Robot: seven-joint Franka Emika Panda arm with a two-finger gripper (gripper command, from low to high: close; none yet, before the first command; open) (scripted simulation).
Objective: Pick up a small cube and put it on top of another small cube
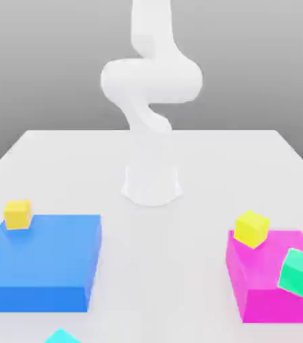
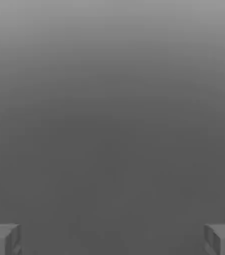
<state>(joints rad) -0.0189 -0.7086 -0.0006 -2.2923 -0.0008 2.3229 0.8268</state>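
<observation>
No readable writing or labels on anything. The arm [image 1: 151,87] is standing at the far middle of the white table [image 1: 201,154], folded up above its base. In the hand view the gripper [image 2: 112,239] is facing plain grey background, the two fingertips [image 2: 2,239] sitting far apart at opposite edges, nothing between them.

Counts: two big flat blocks, four little cubes.
- blue block [image 1: 43,261] sitting on the exterior view's left, one yellow cube [image 1: 17,214] resting on its far left corner.
- magenta block [image 1: 275,275] sitting on the exterior view's right, a second yellow cube [image 1: 251,228] tilting at its far left corner, a sea-green cube [image 1: 297,272] tilting on its top near the right side.
- small cube [image 1: 62,336], cyan, lying on the table just in front of the blue block, partly cut off by the frame edge.
</observation>
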